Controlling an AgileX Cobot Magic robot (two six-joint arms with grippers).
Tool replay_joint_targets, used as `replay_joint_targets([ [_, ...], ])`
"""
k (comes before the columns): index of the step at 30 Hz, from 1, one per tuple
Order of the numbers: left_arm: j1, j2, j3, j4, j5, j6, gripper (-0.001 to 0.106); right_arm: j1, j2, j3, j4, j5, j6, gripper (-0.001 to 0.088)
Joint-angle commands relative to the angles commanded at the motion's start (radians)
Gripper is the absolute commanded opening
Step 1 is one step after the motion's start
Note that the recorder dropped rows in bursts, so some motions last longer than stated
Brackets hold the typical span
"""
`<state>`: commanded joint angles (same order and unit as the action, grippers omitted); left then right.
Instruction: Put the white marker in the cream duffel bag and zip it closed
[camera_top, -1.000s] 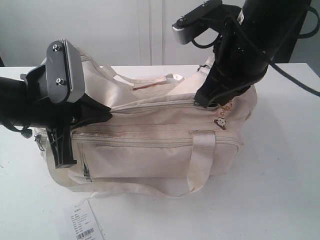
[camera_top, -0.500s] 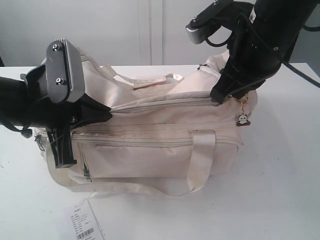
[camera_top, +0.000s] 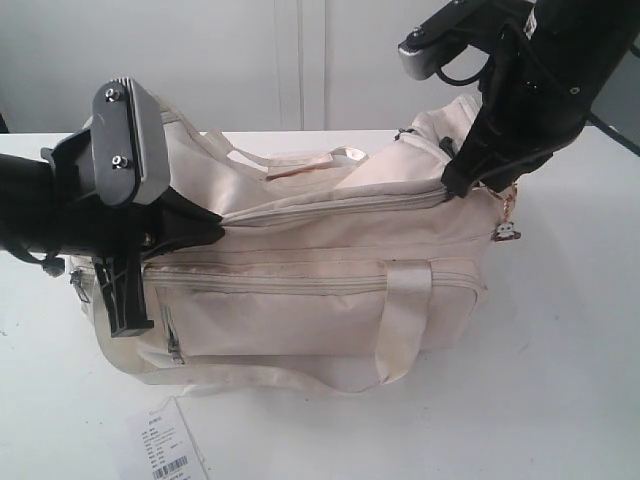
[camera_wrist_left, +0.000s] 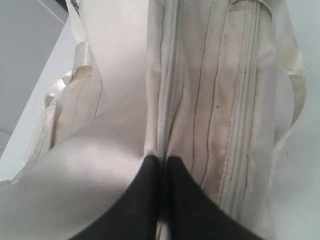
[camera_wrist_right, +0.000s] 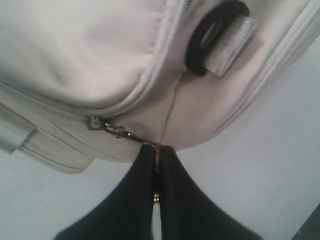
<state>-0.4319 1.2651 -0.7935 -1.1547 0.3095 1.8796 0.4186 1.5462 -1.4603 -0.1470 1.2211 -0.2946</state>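
My left fingers (camera_wrist_left: 135, 200) clamp the cream duffel bag (camera_top: 320, 290) on the tabletop (camera_top: 560, 380). My right fingers (camera_wrist_right: 130, 200) grip its zipper pull (camera_wrist_right: 107, 127). The white marker is not visible, probably inside. Next I must pull the zip fully closed.

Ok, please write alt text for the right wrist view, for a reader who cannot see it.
The right gripper, jaws shut, pinches the zipper pull at one end of the cream bag. A black ring holding a grey strap loop sits on the bag; the white table lies beyond.
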Motion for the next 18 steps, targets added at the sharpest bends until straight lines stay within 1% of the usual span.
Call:
replay_joint_targets([
  [2,0.0,0.0,0.0,0.0,0.0,-0.013,0.001,0.0,0.0,0.0,0.021,0.0,-0.007,0.0],
  [4,0.0,0.0,0.0,0.0,0.0,-0.052,0.011,0.0,0.0,0.0,0.029,0.0,-0.01,0.0],
  [7,0.0,0.0,0.0,0.0,0.0,-0.091,0.041,0.0,0.0,0.0,0.049,0.0,-0.01,0.0],
  [8,0.0,-0.002,0.0,0.0,0.0,-0.125,0.053,0.0,0.0,0.0,0.049,0.0,-0.008,0.0],
  [10,0.0,-0.007,0.0,0.0,0.0,-0.241,0.075,0.0,0.0,0.0,0.063,0.0,-0.008,0.0],
  [11,0.0,-0.014,0.0,0.0,0.0,-0.315,0.082,0.0,0.0,0.0,0.065,0.0,-0.008,0.0],
  [12,0.0,-0.025,0.0,0.009,0.002,-0.383,0.086,0.0,0.0,0.0,0.067,0.0,-0.008,0.0],
  [14,0.0,-0.055,0.0,0.05,0.021,-0.465,0.088,0.0,0.0,0.0,0.067,0.0,-0.013,0.0],
  [18,0.0,-0.145,0.0,0.059,0.027,-0.474,0.087,0.0,0.0,0.0,0.074,0.0,-0.016,0.0],
])
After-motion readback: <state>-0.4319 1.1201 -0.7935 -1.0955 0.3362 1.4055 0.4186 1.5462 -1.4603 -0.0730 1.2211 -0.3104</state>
